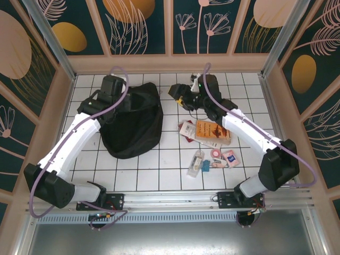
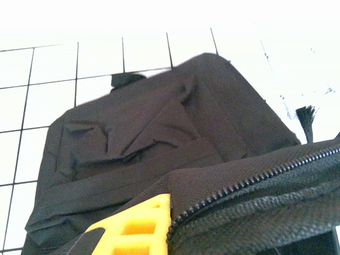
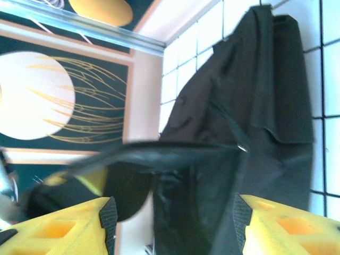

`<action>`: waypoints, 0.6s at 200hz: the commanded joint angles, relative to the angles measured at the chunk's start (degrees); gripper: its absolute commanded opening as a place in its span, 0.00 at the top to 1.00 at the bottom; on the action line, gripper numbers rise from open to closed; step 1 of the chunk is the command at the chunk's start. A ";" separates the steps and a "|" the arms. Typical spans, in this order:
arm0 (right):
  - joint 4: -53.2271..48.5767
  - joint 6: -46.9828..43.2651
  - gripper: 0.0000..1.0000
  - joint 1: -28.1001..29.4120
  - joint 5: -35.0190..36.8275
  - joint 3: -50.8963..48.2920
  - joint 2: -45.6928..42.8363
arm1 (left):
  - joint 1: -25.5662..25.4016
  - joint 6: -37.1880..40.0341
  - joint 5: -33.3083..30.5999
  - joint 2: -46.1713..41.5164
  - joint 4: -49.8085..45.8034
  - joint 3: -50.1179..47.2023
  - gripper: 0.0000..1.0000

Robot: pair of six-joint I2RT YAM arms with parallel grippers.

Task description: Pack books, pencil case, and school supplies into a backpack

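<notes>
- The large soft black fabric backpack lies slumped on the left half of the white tiled table, its woven cloth creased in folds. What it holds cannot be told.
- In the left wrist view a toothed black zip runs along a raised edge of the backpack, right beside one yellow finger.
- The left gripper sits at the backpack's far left edge, clenched on the fabric by the zip.
- The right gripper hovers just right of the backpack's far side, released. Its two yellow fingers stand wide apart with nothing between them, and a blurred black strap crosses beyond them.
- Two thin flat books lie right of the backpack, touching. One is orange with a dark picture and the other is white with red print.
- Four small supplies lie loose on the tiles just nearer than the books:
  - one pink tape roll
  - one blue-and-white card
  - one pale pink piece
  - one long clear packet with blue bits
</notes>
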 commanded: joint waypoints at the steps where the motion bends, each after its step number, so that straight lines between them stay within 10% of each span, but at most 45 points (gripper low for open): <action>1: -2.91 -6.44 0.38 4.00 -3.36 -0.58 3.47 | -0.22 -12.05 -1.99 1.38 -2.84 6.37 1.00; 120: -14.41 -6.52 0.32 16.15 11.12 2.83 4.03 | -0.18 -17.79 4.96 2.31 -1.67 5.50 1.00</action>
